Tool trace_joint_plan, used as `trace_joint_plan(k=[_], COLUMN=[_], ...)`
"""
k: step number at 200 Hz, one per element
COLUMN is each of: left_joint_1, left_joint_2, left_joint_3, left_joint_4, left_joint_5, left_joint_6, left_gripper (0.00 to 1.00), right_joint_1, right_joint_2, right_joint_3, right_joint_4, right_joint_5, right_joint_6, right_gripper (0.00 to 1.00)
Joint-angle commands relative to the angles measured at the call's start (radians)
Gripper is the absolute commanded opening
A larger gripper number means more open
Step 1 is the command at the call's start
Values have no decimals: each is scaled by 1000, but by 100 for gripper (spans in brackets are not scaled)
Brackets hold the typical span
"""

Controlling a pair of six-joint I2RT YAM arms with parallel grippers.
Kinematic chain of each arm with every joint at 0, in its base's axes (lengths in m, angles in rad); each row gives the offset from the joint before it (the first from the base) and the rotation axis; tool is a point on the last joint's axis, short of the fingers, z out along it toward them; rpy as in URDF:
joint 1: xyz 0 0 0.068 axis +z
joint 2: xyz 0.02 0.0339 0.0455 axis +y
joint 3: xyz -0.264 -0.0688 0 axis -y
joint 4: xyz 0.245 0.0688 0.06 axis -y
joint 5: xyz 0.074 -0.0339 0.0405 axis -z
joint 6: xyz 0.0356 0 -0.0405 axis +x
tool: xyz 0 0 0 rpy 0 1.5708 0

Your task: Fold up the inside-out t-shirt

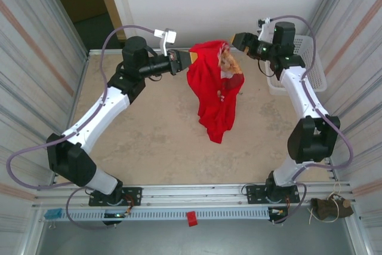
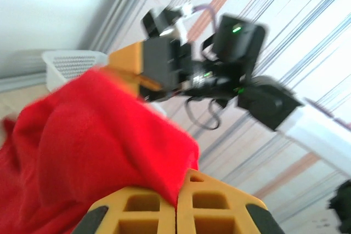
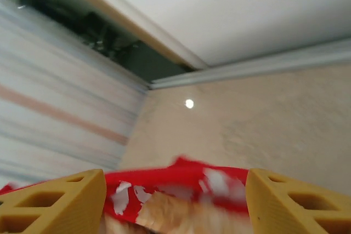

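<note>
The inside-out t-shirt (image 1: 215,88) is bright red and hangs bunched above the far middle of the table, its lower end trailing down to the tabletop. My left gripper (image 1: 190,59) is shut on its upper left edge; in the left wrist view the yellow jaws (image 2: 176,201) meet with red cloth (image 2: 82,152) pinched between them. My right gripper (image 1: 234,42) is at the shirt's upper right, open. In the right wrist view its fingers (image 3: 66,195) stand wide apart, with loose red cloth (image 3: 164,182) showing a white and orange print between them.
A white lattice basket (image 1: 310,58) stands at the far right edge, behind the right arm, and shows in the left wrist view as well (image 2: 71,64). Striped walls close in both sides. Bare tabletop (image 1: 167,141) stretches in front of the shirt.
</note>
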State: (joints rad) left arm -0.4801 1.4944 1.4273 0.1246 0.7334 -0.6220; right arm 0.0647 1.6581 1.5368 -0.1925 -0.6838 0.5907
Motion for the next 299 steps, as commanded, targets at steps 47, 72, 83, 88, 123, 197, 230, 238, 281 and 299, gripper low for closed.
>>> trace_joint_plan(k=[47,72,83,88,123,197,230,238,281,299], left_joint_1=[4,0,-2,-3,-7,2,6,5,5,4], left_joint_2=[-10,-14,-19,-22,-45,-63,-62,-62,-59,-57], left_joint_3=[-67,-63,-57,-55,-57,-60,-54,-53,-41,-39], left_joint_4=[134,124,106,99,81,38,42,49,49,50], left_joint_5=[125,155,162,165,170,173,183,185,182,181], left_joint_6=[-240,-227,-217,-211,-197,-170,-174,-177,-186,-188], left_gripper=[0,0,0,0,0,0,0,0,0,0], right_joint_1=[244,378,384,383,379,313,264,264,324,344], right_joint_2=[-532,-523,-488,-472,-389,-351,-370,-358,-294,-290], right_joint_3=[-340,-329,-301,-291,-254,-249,-264,-257,-215,-218], right_joint_4=[-103,-91,-103,-108,-108,-73,-42,-32,-28,-27], right_joint_5=[206,257,249,244,239,140,103,94,75,75], right_joint_6=[-107,-199,-218,-224,-251,-251,-218,-208,-214,-221], right_gripper=[79,80,78,76,66,52,45,45,46,47])
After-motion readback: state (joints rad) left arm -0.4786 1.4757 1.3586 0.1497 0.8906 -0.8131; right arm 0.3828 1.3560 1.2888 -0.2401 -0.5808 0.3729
